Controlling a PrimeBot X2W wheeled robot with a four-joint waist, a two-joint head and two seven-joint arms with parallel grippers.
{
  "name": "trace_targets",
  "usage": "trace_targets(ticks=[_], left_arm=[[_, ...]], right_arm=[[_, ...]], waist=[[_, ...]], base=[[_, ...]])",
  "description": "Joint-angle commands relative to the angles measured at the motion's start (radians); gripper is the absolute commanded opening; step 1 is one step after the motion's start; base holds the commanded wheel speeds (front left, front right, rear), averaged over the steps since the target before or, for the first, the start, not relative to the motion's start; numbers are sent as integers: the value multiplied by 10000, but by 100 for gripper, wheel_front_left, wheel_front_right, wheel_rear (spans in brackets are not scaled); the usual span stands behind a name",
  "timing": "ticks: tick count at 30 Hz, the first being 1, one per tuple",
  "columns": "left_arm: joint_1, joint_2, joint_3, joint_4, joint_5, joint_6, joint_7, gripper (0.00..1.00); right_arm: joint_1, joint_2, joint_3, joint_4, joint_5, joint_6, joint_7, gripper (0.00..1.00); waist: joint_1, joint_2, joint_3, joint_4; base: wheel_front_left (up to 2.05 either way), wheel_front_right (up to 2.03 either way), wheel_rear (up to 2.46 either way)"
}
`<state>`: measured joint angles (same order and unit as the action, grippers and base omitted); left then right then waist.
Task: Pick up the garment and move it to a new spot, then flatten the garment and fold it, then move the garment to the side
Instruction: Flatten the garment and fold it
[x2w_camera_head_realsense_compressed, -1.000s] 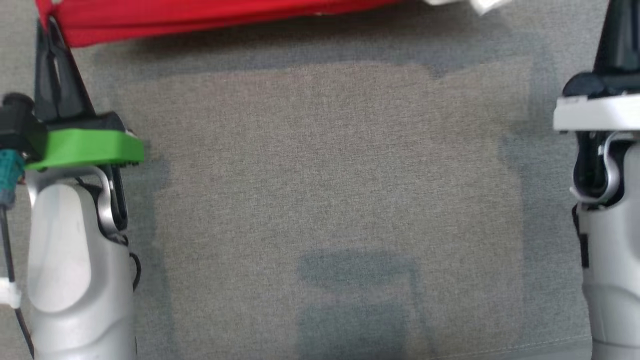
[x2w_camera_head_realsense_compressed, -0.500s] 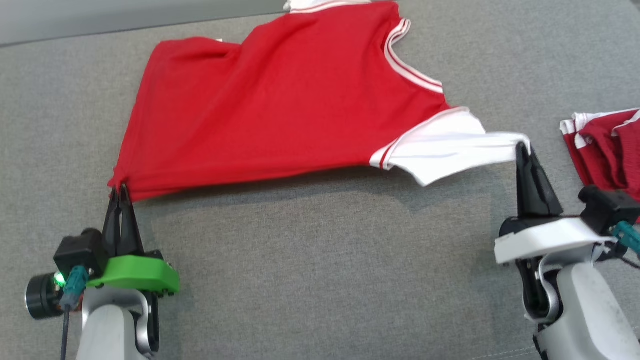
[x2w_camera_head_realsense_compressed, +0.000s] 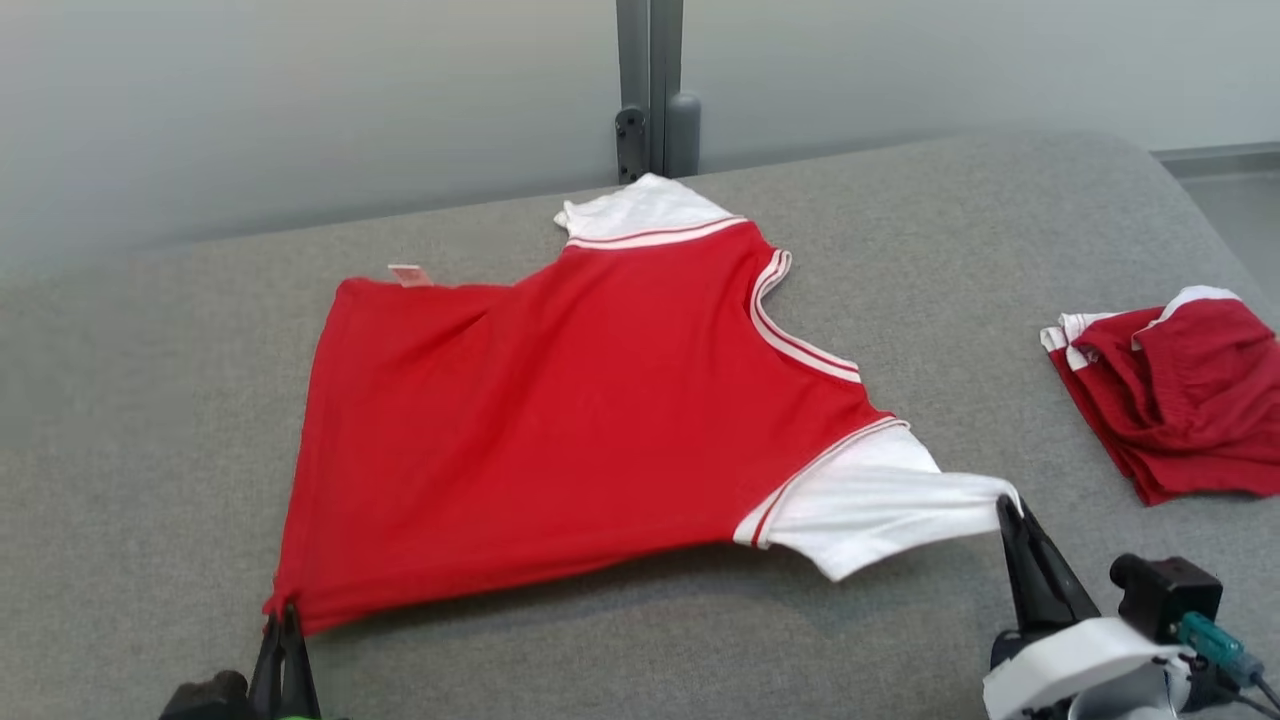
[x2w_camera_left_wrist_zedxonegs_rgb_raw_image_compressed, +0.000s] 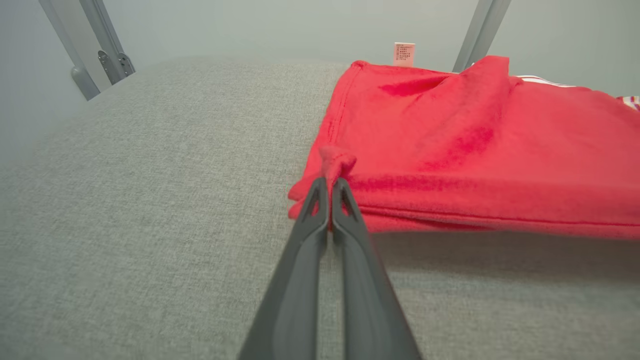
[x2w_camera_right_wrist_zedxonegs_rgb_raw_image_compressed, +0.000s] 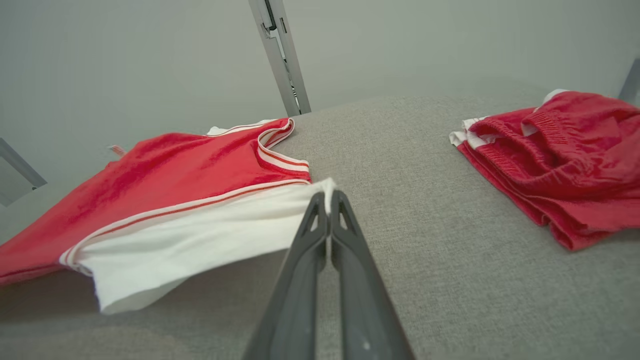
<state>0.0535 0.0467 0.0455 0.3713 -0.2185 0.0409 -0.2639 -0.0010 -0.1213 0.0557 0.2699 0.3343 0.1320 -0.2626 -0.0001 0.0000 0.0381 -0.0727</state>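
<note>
The garment (x2w_camera_head_realsense_compressed: 560, 420) is a red shirt with white sleeves and striped trim, spread over the grey padded table (x2w_camera_head_realsense_compressed: 150, 420). My left gripper (x2w_camera_head_realsense_compressed: 283, 618) is shut on its near hem corner, a pinch of red cloth (x2w_camera_left_wrist_zedxonegs_rgb_raw_image_compressed: 334, 162) bunched between the fingertips (x2w_camera_left_wrist_zedxonegs_rgb_raw_image_compressed: 330, 187). My right gripper (x2w_camera_head_realsense_compressed: 1005, 505) is shut on the tip of the white sleeve (x2w_camera_head_realsense_compressed: 880, 500), whose edge (x2w_camera_right_wrist_zedxonegs_rgb_raw_image_compressed: 327, 187) sits between the closed fingers. The near edge of the shirt hangs stretched a little above the table between both grippers; the far part lies flat.
A second folded dark red garment (x2w_camera_head_realsense_compressed: 1165, 400) lies at the table's right side, also in the right wrist view (x2w_camera_right_wrist_zedxonegs_rgb_raw_image_compressed: 560, 155). A grey post (x2w_camera_head_realsense_compressed: 650, 90) stands behind the far table edge against a pale wall. A white tag (x2w_camera_left_wrist_zedxonegs_rgb_raw_image_compressed: 404, 53) sticks out at the shirt's far hem.
The head camera has tilted up, so the whole shirt, the far table edge and the wall now show. Both grippers stay shut on the same corners of the shirt.
</note>
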Motion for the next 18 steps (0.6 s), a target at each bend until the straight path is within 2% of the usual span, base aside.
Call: trace_targets(ticks=[1, 11, 18], left_arm=[[323, 78, 19, -37, -70, 106, -2, 0], [1430, 79, -236, -356, -182, 251, -1, 0], [794, 76, -381, -671, 130, 118, -1, 0]], right_arm=[[322, -130, -2, 29, -43, -26, -24, 0], [1454, -426, -61, -269, 134, -26, -24, 0], [913, -281, 18, -339, 26, -26, -24, 0]], waist=[[1, 0, -526, -102], [1, 0, -708, -34], [1, 0, -457, 59]], base=[[0, 0, 0], [0, 0, 0], [0, 0, 0]])
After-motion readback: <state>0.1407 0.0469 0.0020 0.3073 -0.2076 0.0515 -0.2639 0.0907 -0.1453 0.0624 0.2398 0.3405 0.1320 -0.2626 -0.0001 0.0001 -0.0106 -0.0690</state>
